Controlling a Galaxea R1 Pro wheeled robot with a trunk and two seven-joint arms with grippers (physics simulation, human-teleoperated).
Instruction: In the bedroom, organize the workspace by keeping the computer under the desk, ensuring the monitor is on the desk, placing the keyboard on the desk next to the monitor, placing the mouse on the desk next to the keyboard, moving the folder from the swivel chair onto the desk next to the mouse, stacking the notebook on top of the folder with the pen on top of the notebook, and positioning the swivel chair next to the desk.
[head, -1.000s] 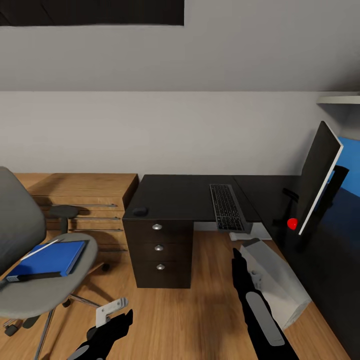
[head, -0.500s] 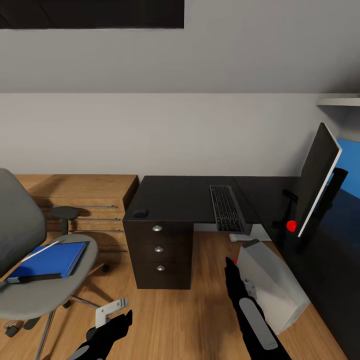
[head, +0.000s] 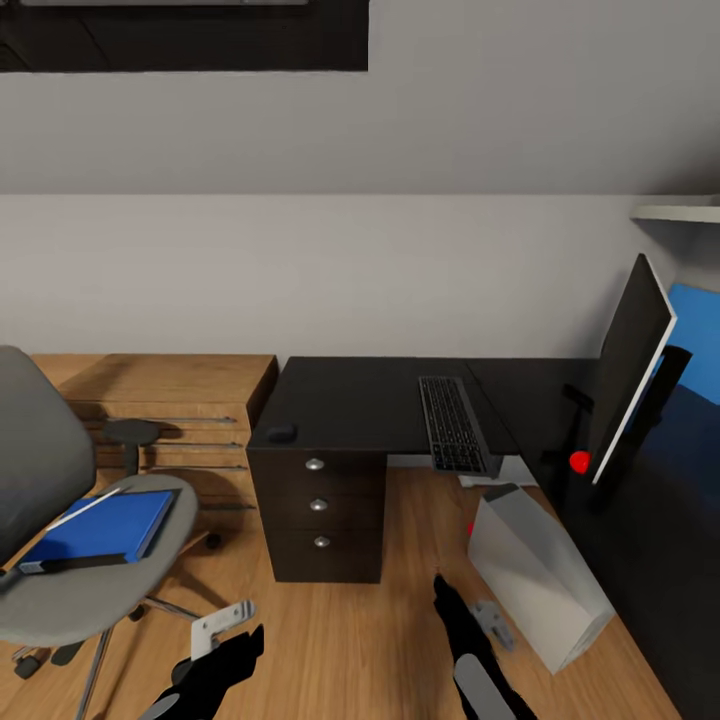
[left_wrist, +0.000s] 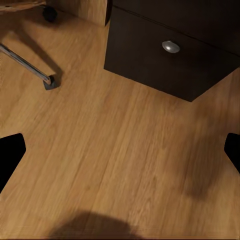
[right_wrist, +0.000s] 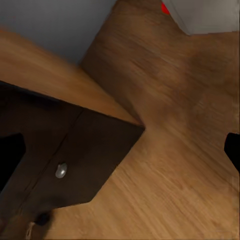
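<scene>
The black desk (head: 370, 395) stands against the wall. A dark keyboard (head: 455, 425) lies on it, its near end over the front edge, and a small black mouse (head: 281, 433) sits at the desk's left front corner. The monitor (head: 628, 370) leans tilted at the right. On the floor, the white computer tower (head: 535, 575) lies tilted. The grey swivel chair (head: 60, 590) at the left carries a blue folder (head: 105, 522) with a thin white pen-like stick (head: 85, 503) along its edge. My left gripper (head: 225, 660) (left_wrist: 120, 155) and right gripper (head: 450, 600) (right_wrist: 120, 155) hang open over the wooden floor, holding nothing.
A three-drawer unit (head: 318, 500) fills the desk's left side. A low wooden cabinet (head: 170, 400) stands between chair and desk. A red dot (head: 579, 461) shows by the monitor's foot. A dark surface (head: 660, 540) runs along the right, with a wall shelf (head: 680, 212) above.
My right arm has pulled back and down toward the picture's bottom edge. The whole view has shifted slightly, so the camera moved. The left arm and the desk's things kept their places.
</scene>
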